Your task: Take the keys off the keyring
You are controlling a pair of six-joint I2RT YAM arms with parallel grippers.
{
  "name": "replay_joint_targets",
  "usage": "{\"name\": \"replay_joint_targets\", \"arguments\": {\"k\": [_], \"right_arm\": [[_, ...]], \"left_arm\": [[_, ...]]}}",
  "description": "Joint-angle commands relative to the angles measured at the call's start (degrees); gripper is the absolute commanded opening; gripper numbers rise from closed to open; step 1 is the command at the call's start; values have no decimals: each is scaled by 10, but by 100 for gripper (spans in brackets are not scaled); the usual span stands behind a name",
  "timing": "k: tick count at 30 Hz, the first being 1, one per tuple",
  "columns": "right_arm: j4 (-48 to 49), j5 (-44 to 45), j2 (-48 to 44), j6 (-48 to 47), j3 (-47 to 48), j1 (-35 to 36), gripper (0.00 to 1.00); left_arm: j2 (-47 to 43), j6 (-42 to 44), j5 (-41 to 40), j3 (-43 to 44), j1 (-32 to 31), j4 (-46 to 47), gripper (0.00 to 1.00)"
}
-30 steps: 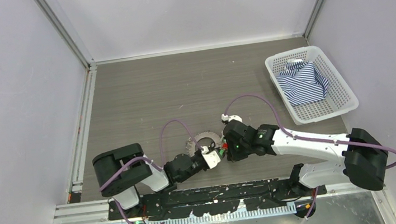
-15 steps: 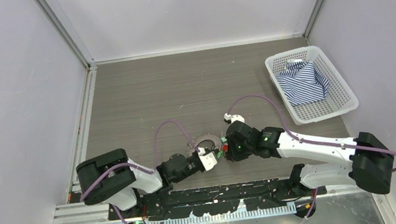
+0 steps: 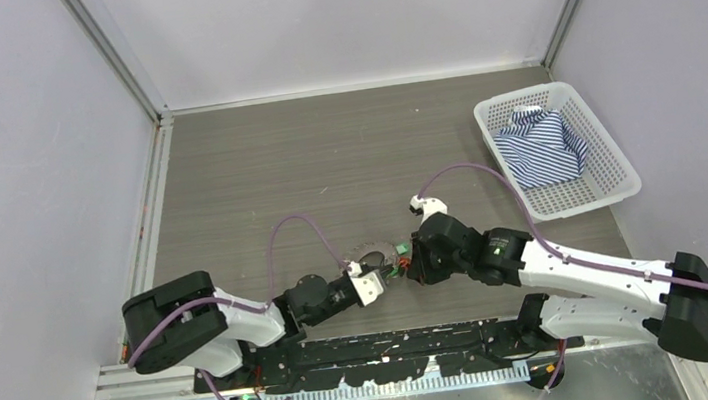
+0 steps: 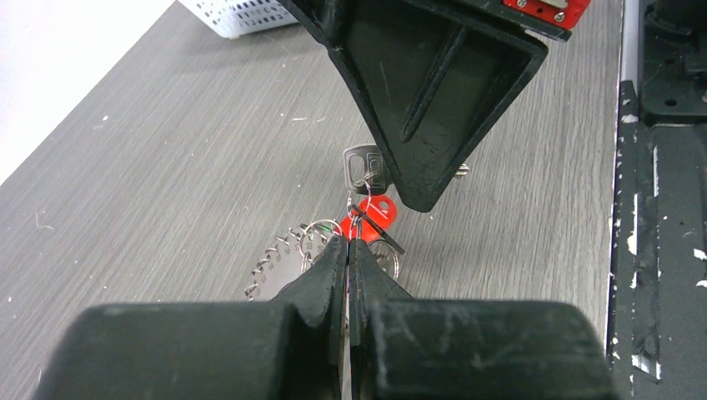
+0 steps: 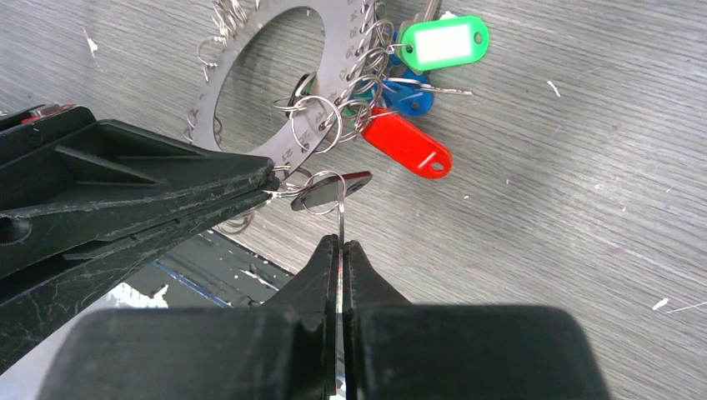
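Wood-grain table (image 3: 276,169) — left gripper (image 4: 348,247) pinches a split ring and right gripper (image 5: 341,244) a silver key beside the keyring (image 5: 335,32).

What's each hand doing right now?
Left hand: closed, pinching a small split ring.
Right hand: closed on a silver key.

1 keyring (image 5: 250,133), 1 green tag (image 5: 442,43), 1 red tag (image 5: 407,143), 1 blue key (image 5: 413,100), 1 basket (image 3: 581,196), 1 cloth (image 3: 540,147)
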Motion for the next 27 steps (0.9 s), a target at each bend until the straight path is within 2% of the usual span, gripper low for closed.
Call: {"name": "replay_joint_targets", "arguments": {"k": [1,13,19,22,24,27], "right_arm": [[-30,45,-21,-31,36,-4,1],[8,-1,-25,-63,44,-4,1],[22,-34,-5,-72,46,-4,1],[28,-52,10,-69,43,-4,1],[23,-75,20,-68,42,-4,1],[28,-109,26,-65,35,-4,1]], "left_arm": [[-33,-4,10,-1,3,-9,0],[-82,52,19,31,2,-128,0],[-72,70,19,40,3,-143,0],[-56,56,0,40,3,-135,0],[-50,22,-25,26,2,-89,0],[-72,-54,-65,13,2,-101,14]]}}
